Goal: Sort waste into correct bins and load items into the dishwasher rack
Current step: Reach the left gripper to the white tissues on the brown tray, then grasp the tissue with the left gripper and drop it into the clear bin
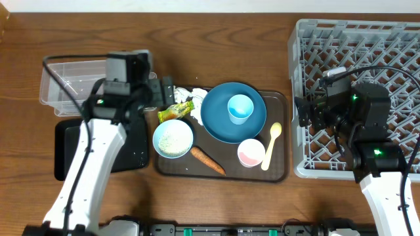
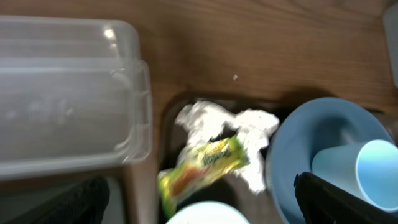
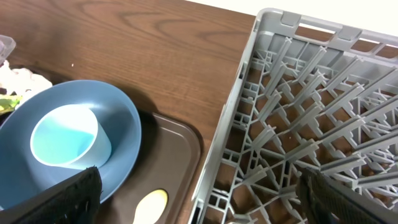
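Note:
On the brown serving tray lie a crumpled white tissue, a yellow-green wrapper, an orange carrot and a light blue bowl of rice. A light blue cup stands on the blue plate. A white cup with pink inside and a pale yellow spoon are beside it. My left gripper hangs open over the wrapper and tissue, holding nothing. My right gripper is open and empty over the grey rack's left edge.
The clear tub stands at the far left, with the black tray in front of it, partly under my left arm. In the right wrist view the rack wall rises right beside the brown tray and spoon.

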Controlling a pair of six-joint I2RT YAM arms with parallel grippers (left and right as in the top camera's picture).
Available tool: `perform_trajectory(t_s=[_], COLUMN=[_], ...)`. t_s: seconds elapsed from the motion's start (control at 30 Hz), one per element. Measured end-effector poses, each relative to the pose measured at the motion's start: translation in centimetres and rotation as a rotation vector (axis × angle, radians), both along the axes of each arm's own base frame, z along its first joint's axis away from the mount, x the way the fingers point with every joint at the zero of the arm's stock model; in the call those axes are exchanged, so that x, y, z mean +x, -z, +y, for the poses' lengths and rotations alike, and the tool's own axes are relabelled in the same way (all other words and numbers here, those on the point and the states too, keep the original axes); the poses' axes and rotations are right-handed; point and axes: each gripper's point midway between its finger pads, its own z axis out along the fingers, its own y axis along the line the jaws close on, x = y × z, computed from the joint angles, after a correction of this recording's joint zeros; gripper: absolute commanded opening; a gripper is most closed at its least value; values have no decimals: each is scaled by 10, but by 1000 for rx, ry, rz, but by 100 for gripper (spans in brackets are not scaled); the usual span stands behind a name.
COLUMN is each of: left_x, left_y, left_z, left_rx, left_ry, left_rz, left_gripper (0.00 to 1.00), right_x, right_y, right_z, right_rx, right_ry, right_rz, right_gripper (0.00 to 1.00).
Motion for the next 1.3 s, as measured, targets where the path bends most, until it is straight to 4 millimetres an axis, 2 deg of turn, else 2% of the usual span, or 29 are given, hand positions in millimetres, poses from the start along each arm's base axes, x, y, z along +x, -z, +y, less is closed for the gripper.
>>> perform_trajectory(t_s=[0.13, 0.27, 0.4, 0.6, 0.87, 1.03, 1.2, 1.3], left_x=[10, 18, 27, 29, 28, 28, 29, 34], left_y=[21, 55, 85, 118, 147, 159, 161, 159], left_z=[-14, -23, -28, -30, -30, -30, -31, -32], left_rx=[1, 11, 16, 27, 35, 39, 38, 35], left_ry=[34, 51, 58, 62, 60, 59, 61, 62], left_rz=[32, 99, 146, 210, 267, 289, 287, 265], left_gripper=[96, 93, 92, 91, 68, 45, 23, 15], right_x=[0, 0, 0, -1, -1, -1, -1, -1], right_y=[0, 0, 1, 1, 1, 1, 1, 1], right_z=[1, 1, 1, 1, 1, 1, 1, 1], right_rx=[2, 2, 2, 4, 4, 4, 4, 4], right_ry=[-2, -3, -3, -5, -5, -5, -6, -6], right_rz=[2, 2, 4, 4, 4, 4, 4, 4], right_gripper=[99, 99, 99, 99, 99, 99, 99, 99])
